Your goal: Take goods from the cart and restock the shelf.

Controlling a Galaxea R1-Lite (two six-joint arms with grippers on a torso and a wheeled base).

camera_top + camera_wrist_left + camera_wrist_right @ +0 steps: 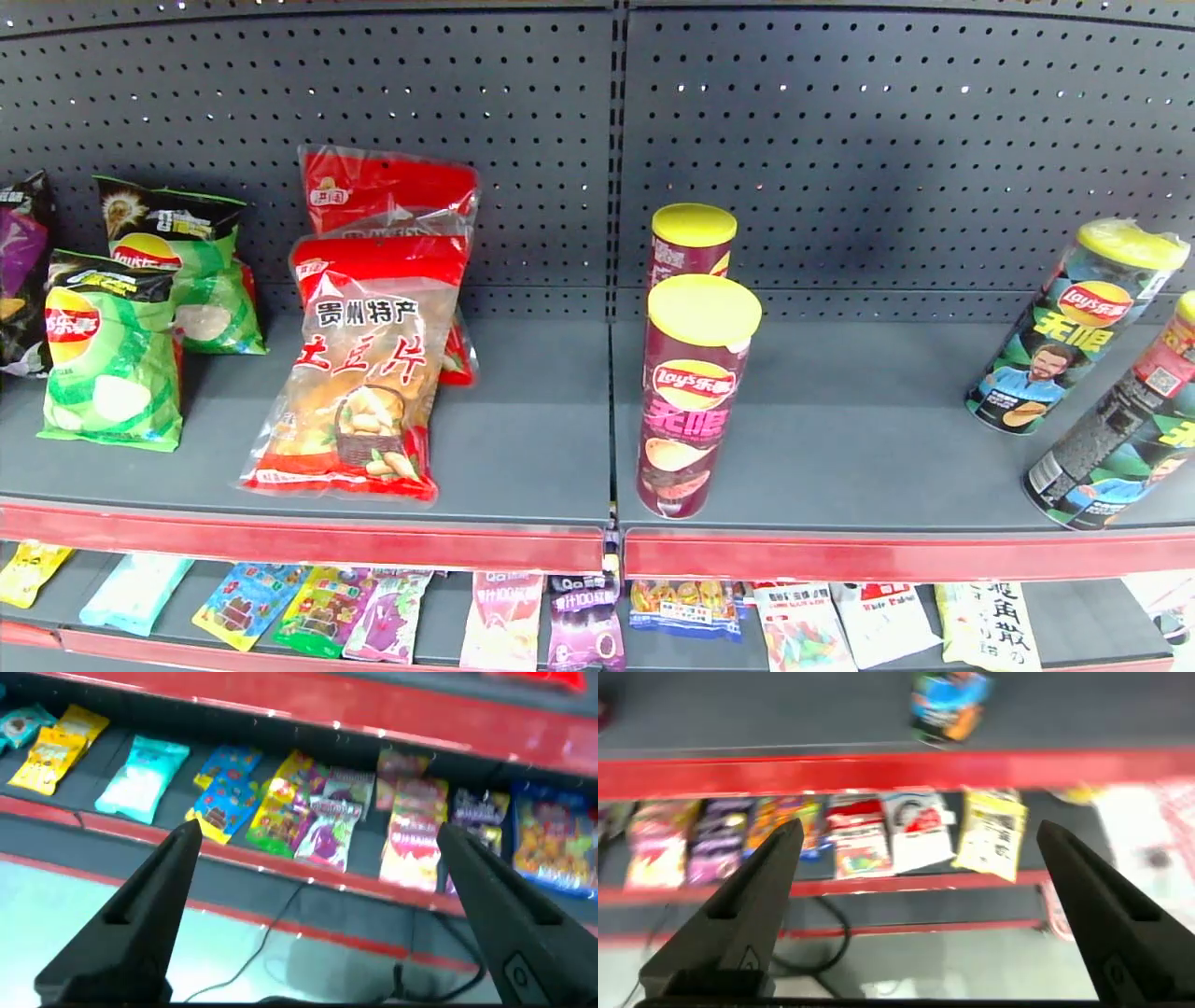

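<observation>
- Left gripper hangs before the lower shelf, fingers wide apart, holding nothing.
- Right gripper hangs below the upper shelf's red front edge, fingers wide apart, empty.
- Upper shelf: two maroon cans upright at mid front, one behind the other.
- Red bags are left of them; green bags are at the left end.
- Green cans are at the right end.
- Packets line the lower shelf.

L jaws spread wide, nothing between them; R jaws same, wide apart, empty.
</observation>
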